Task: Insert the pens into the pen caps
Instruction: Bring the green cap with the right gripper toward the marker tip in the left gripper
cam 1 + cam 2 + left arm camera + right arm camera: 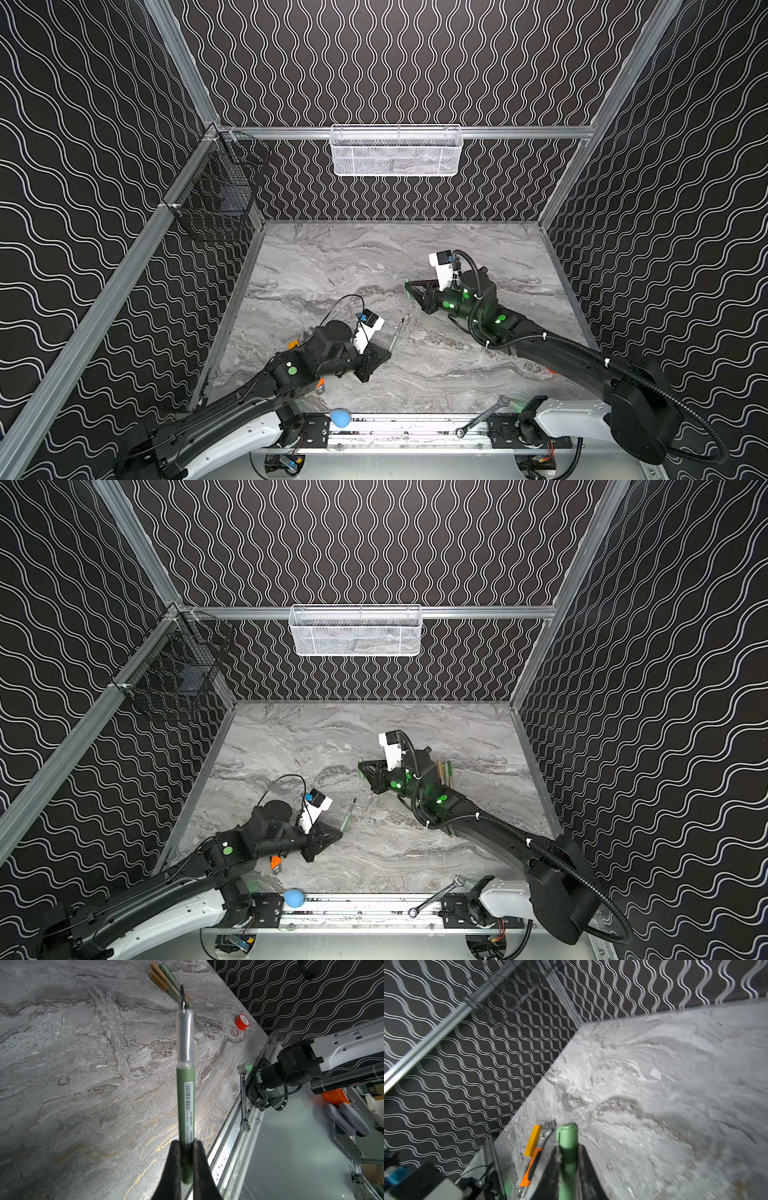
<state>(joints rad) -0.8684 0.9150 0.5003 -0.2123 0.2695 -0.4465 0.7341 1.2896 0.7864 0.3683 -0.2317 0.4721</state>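
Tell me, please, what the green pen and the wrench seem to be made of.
Green pen: probably plastic; matte green barrel, with a clear, glossy front section you can see through. Wrench: likely steel, going by its bright silvery sheen.

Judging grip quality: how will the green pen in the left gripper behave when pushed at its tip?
The green pen looks stiff, so it likely won't bend. Pinched only near its tail by the left gripper, it may pivot. Its smooth barrel could slip back.

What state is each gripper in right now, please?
Left gripper: closed, holding a green pen.
Right gripper: closed, holding a green pen cap.
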